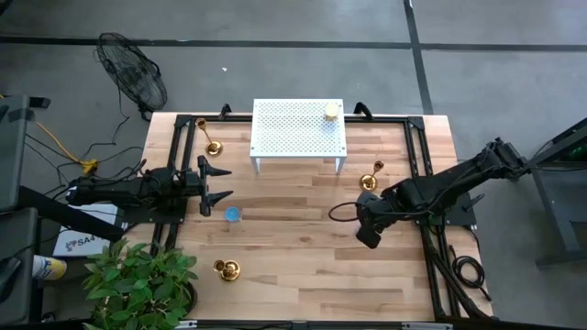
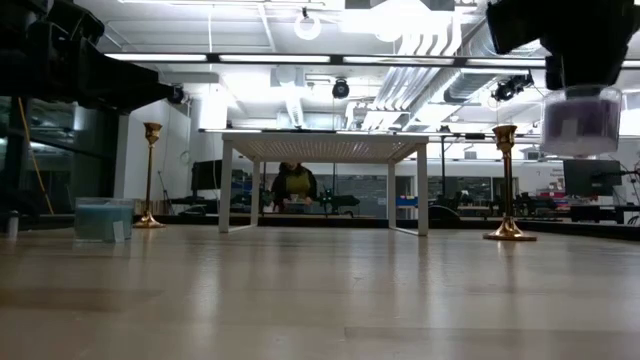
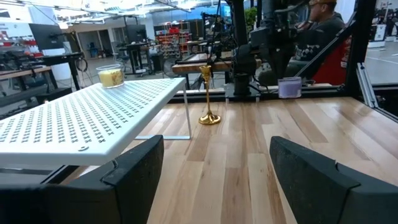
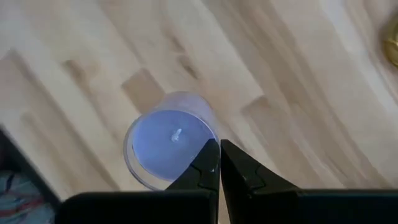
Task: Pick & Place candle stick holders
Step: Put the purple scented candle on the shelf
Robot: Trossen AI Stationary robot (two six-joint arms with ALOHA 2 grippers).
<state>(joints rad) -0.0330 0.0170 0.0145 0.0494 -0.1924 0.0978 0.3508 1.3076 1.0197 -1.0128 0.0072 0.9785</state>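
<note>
Three gold candle stick holders stand on their round bases on the wooden table: one far left [image 1: 213, 145], one right of centre [image 1: 371, 177], one near left [image 1: 227, 269]. My right gripper [image 1: 368, 231] is shut on a purple candle in a clear glass [image 4: 169, 140], which hangs above the table in the low view [image 2: 581, 121]. My left gripper [image 1: 218, 184] is open and empty at the table's left side. In its wrist view [image 3: 214, 168] it faces the holder right of centre [image 3: 209, 99]. My right gripper pinches the purple candle's glass rim [image 4: 208, 148] between its two fingertips, one tip over the wax and one outside the glass. The fingers come from above, pointing down. The candle hangs upright below them, lifted clear of the table.
A white perforated stand [image 1: 298, 128] sits at the far middle with a yellow candle [image 1: 330, 111] on its right corner. A blue candle [image 1: 233, 214] sits on the table by my left gripper. Black rails run along both table sides. A person sits beyond the table [image 2: 293, 186].
</note>
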